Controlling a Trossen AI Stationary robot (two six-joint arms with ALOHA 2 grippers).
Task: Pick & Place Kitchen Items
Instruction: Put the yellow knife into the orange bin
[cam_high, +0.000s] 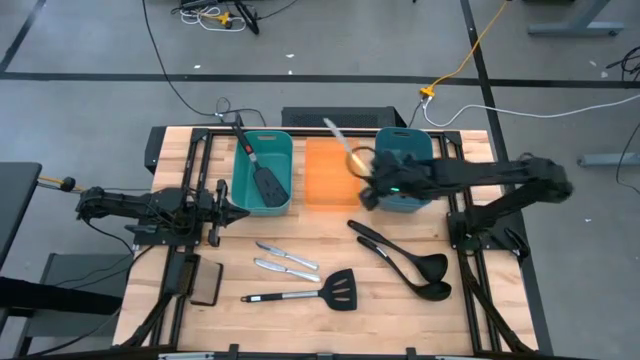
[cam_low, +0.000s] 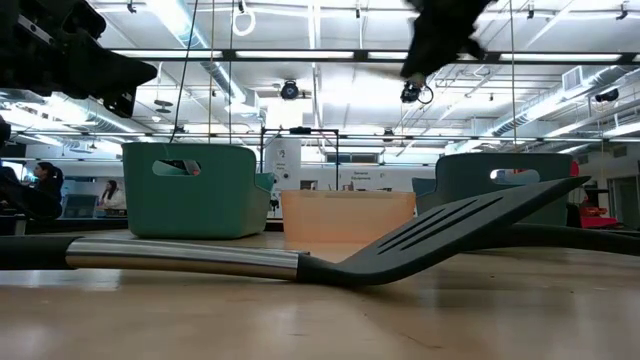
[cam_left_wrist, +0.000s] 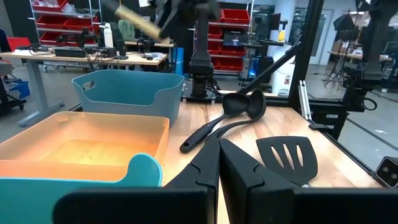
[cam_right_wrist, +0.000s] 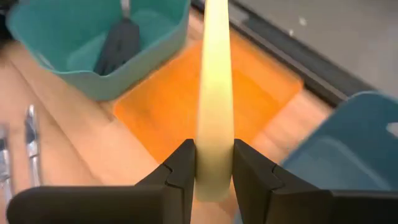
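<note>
Pale-yellow knife (cam_high: 340, 140): slim, light blade, held in the air by the right gripper (cam_high: 368, 176), sticking out ahead of it over the orange bin (cam_high: 331, 172). High view: a black slotted spatula (cam_high: 262, 172) lies in the left teal bin (cam_high: 263, 172), well left of the right gripper. Two small silver knives (cam_high: 285, 260) and the second slotted spatula (cam_high: 305, 292) lie on the table well below and left of it; two black ladles (cam_high: 405, 262) lie on the table near below it. Left gripper (cam_high: 238, 211) sits near the table's left edge, beside the left teal bin's front corner.

Low view: second spatula, steel handle and black slotted head, lies across the foreground. Right gripper (cam_low: 420, 68) is overhead, dark.

Left wrist view: left fingers (cam_left_wrist: 205, 163) nearly together, nothing between them; ladles and spatula head on the wood ahead.

Right wrist view: both right fingers (cam_right_wrist: 180, 163) clamp the yellow knife (cam_right_wrist: 215, 93) at its near end; orange bin lies under the blade.
</note>
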